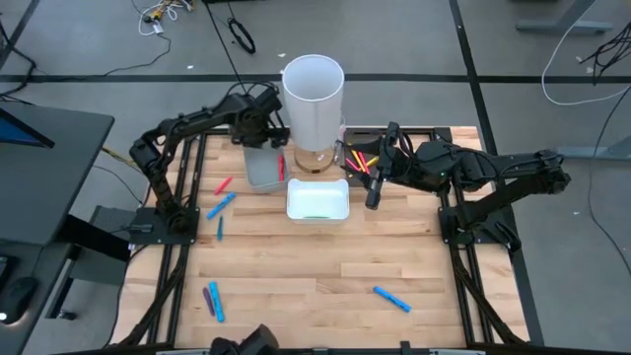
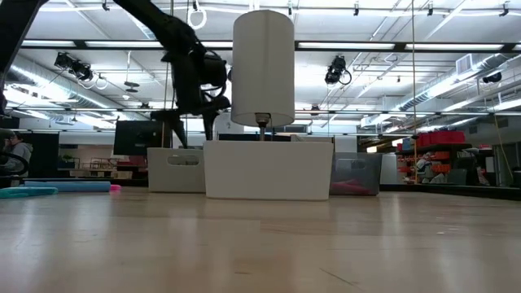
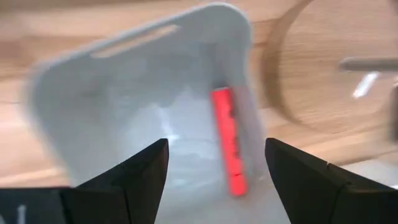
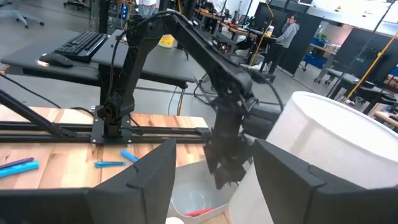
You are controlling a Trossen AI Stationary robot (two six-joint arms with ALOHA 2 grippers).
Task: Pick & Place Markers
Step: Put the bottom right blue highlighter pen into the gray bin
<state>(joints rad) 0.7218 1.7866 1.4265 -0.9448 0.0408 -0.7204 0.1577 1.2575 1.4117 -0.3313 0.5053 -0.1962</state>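
Markers wait on the wood just beside my left claw, which hangs spread and empty over the gray tray with one red marker lying lengthwise below it.

My overhead camera looks straight down on the bench; my low one sights level across it. My left wrist camera hangs close over the grey tray, also visible overhead.
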